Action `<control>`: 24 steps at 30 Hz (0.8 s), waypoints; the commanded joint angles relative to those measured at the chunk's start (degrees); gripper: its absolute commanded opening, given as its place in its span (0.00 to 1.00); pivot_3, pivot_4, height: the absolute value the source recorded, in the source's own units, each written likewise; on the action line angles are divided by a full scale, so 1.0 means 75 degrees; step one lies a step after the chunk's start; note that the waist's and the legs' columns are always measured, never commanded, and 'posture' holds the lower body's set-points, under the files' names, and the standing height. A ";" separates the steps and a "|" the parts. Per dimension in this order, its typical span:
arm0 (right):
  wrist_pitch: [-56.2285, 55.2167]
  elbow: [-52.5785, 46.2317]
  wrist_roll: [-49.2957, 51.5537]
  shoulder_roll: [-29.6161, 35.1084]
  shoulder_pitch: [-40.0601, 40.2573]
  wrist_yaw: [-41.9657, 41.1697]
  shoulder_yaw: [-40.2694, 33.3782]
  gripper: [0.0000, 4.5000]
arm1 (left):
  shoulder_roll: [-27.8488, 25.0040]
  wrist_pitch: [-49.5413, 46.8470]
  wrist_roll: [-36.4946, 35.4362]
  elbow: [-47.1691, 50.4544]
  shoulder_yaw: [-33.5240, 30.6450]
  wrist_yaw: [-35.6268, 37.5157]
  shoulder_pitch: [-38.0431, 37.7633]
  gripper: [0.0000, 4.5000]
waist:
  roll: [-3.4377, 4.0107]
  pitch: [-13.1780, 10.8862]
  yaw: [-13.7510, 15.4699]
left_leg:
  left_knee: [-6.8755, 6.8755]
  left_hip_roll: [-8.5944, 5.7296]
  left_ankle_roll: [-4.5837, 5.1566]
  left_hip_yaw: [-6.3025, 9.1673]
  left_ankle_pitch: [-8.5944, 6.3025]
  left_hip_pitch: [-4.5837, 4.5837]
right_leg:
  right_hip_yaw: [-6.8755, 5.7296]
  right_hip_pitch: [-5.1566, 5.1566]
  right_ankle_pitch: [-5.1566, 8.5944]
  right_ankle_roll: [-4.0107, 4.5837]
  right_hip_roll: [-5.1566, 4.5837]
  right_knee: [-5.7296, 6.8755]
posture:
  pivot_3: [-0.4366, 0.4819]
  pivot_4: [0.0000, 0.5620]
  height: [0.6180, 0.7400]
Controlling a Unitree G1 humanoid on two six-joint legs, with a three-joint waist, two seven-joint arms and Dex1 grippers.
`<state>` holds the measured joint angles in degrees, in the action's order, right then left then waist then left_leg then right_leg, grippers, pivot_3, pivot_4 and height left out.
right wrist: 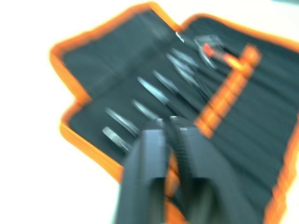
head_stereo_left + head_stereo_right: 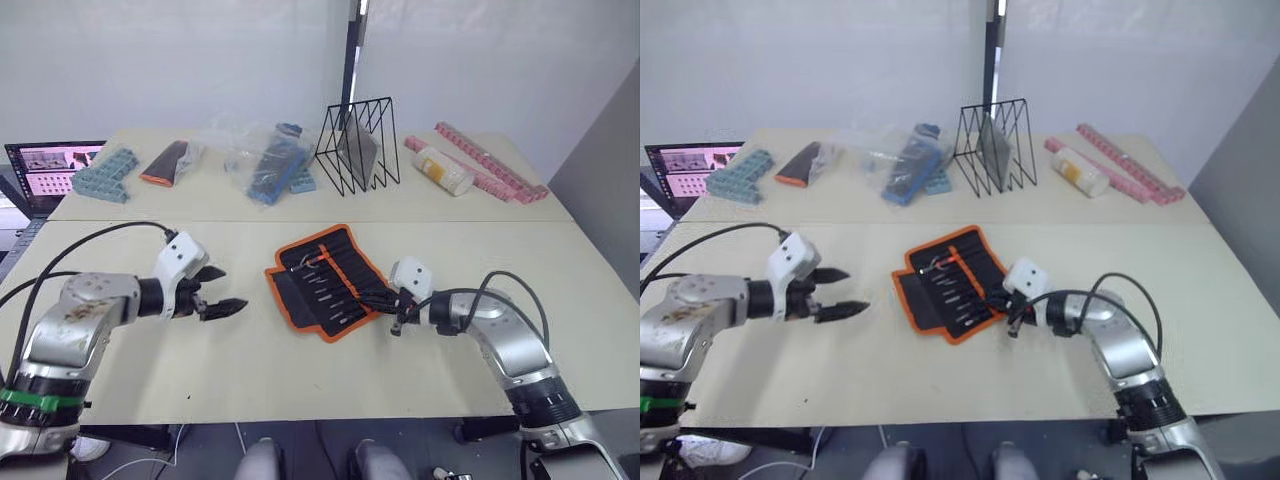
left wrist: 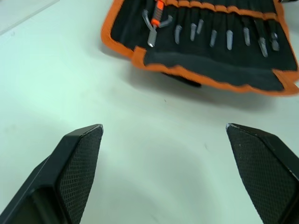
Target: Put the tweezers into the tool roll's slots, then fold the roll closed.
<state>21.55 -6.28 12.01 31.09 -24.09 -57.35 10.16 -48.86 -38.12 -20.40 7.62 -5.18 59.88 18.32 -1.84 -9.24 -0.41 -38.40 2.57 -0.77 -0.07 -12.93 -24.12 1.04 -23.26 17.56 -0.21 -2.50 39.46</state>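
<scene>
The tool roll (image 2: 326, 281) lies open on the table, tweezers (image 2: 331, 291) seated in its slots. The right gripper (image 1: 169, 122), fingers pressed together, holding nothing, sits at the roll's near edge; the left gripper (image 2: 224, 290), fingers wide, hovers beside the roll. Insertion appears complete; folding next requires gripping an orange edge.

No words, numbers, brands or signs can be read anywhere — not on the tool roll (image 2: 326, 281), not on the white bottle (image 2: 443, 169) at the table's far side, whose label is only a yellowish patch. The laptop screen (image 2: 52, 166) shows small pictures — no legible lettering.
</scene>
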 commanded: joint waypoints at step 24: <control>-0.0094 -0.0343 -0.1748 -0.1421 -0.0291 0.1747 0.2126 0.94 | -0.0280 0.0908 -0.0612 0.1160 -0.0575 0.0062 -0.1432 1.00 | 0.0019 -0.0023 -0.0015 | -0.0062 0.0009 0.0002 -0.0013 -0.0001 -0.0020 | -0.0005 -0.0021 0.0001 -0.0001 0.0007 0.0040 | 0.48 0.27 0.55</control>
<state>22.57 -8.88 0.09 20.85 -25.03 -45.29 26.24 -50.23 -31.25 -24.58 15.44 -7.86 60.69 7.88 -1.70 -9.42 -0.52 -38.87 2.64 -0.75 -0.17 -12.94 -24.27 1.00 -23.42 17.57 -0.22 -2.45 39.78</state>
